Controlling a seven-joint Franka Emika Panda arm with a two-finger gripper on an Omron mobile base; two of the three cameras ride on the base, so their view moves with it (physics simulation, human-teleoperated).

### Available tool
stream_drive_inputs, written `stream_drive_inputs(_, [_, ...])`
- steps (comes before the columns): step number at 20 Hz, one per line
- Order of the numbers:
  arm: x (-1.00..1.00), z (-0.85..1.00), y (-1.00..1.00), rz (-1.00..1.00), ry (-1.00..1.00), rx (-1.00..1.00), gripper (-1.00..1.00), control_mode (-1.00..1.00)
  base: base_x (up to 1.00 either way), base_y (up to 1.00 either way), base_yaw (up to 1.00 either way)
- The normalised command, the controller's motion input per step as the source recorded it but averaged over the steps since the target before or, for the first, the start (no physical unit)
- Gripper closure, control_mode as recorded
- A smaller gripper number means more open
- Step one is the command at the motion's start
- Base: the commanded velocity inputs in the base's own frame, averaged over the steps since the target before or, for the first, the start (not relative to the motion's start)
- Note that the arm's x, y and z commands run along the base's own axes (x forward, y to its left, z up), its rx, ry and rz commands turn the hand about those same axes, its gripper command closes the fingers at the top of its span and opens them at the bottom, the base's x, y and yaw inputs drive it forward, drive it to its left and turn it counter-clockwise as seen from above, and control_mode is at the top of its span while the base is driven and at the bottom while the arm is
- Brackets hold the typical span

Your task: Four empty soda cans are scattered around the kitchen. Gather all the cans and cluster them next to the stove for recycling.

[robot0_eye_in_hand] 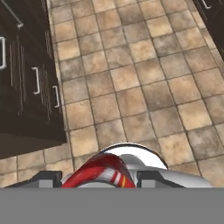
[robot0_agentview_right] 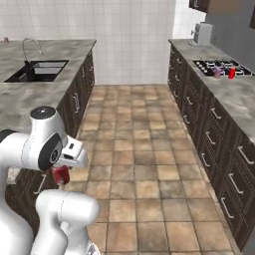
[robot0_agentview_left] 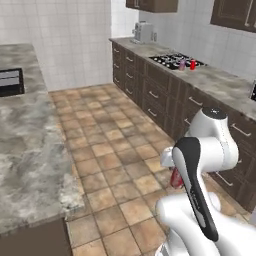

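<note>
Your end effector (robot0_eye_in_hand: 99, 177) is clamped on a dark red soda can with a silver rim (robot0_eye_in_hand: 105, 171); in the hand view the can sits between the two dark fingertips at 6 o'clock, its rim curving over the tan floor tiles. In the left base view you see the same can (robot0_agentview_left: 176, 178) as a red sliver tucked under the white arm at about 4 o'clock; in the right base view it (robot0_agentview_right: 61, 174) hangs below the wrist at 8 o'clock, above the floor between the two cabinet runs.

The flat black gas stove with grates (robot0_agentview_left: 176, 61) lies in the grey marbled tabletop at 1 o'clock in the left base view. On its near edge stand a purple can (robot0_agentview_left: 182, 64) and a bright red can (robot0_agentview_left: 192, 64), close beside each other. The right base view shows that stove (robot0_agentview_right: 219, 65) at 2 o'clock with the purple can (robot0_agentview_right: 217, 72) and bright red can (robot0_agentview_right: 231, 73) at its front.
</note>
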Motion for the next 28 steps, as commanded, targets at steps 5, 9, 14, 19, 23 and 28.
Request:
stream_drive_inputs(5, [0.0, 0.0, 0.0, 0.0, 0.0, 0.0, 1.0, 1.0, 0.88, -0.95, -0.16])
stream_drive_inputs(9, [0.0, 0.0, 0.0, 0.0, 0.0, 0.0, 1.0, 1.0, 1.0, -0.66, -0.26])
stream_drive_inputs(14, [0.0, 0.0, 0.0, 0.0, 0.0, 0.0, 1.0, 1.0, 1.0, -0.06, -0.03])
stream_drive_inputs(19, [0.0, 0.0, 0.0, 0.0, 0.0, 0.0, 1.0, 1.0, 1.0, -0.1, 0.02])
stream_drive_inputs(23, [0.0, 0.0, 0.0, 0.0, 0.0, 0.0, 1.0, 1.0, 1.0, 0.0, -0.15])
stream_drive_inputs(28, [0.0, 0.0, 0.0, 0.0, 0.0, 0.0, 1.0, 1.0, 1.0, 0.14, -0.27])
